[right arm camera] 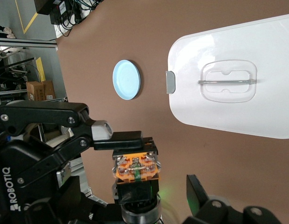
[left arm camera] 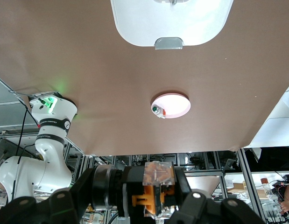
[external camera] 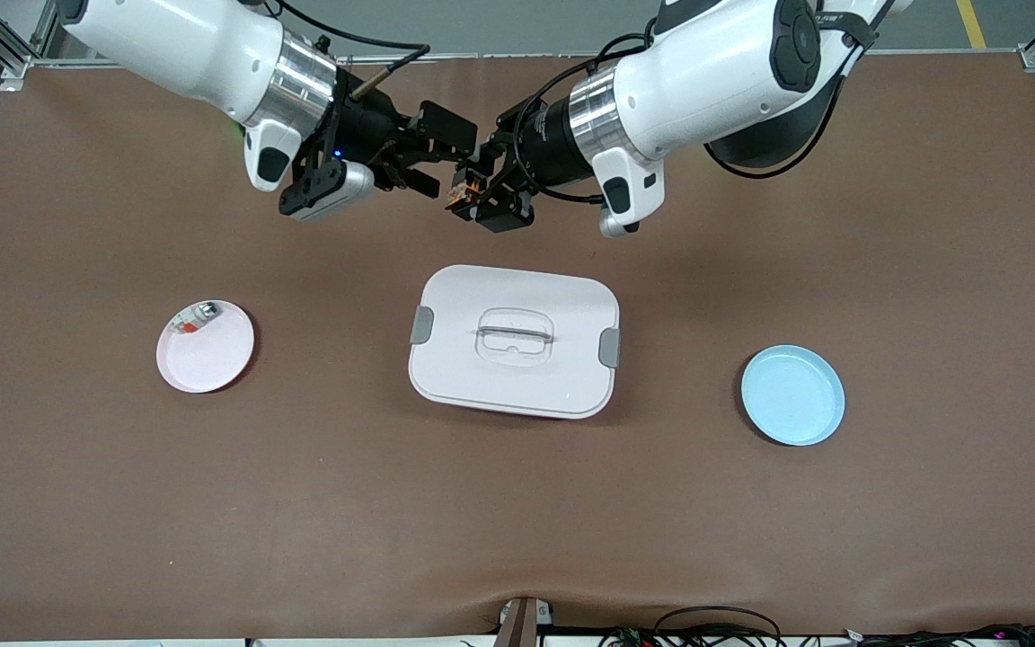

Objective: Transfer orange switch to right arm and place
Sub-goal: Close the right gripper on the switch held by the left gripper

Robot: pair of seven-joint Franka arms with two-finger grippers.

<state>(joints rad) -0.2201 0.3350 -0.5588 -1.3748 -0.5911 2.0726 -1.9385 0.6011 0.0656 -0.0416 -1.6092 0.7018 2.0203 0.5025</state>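
front view's upper middle: left gripper (external camera: 474, 199) is clamped on the tiny black block with orange face, the orange switch (external camera: 464, 191), over brown table (external camera: 517, 503). right gripper (external camera: 439, 160) spreads its jaws around it.

Lidded box (external camera: 514, 341) at mid-table (external camera: 77, 503); plate (external camera: 206, 347) toward the right arm's end, a small part (external camera: 197, 317) on its rim; second plate (external camera: 792, 395) toward the left arm's end, slightly nearer the front camera
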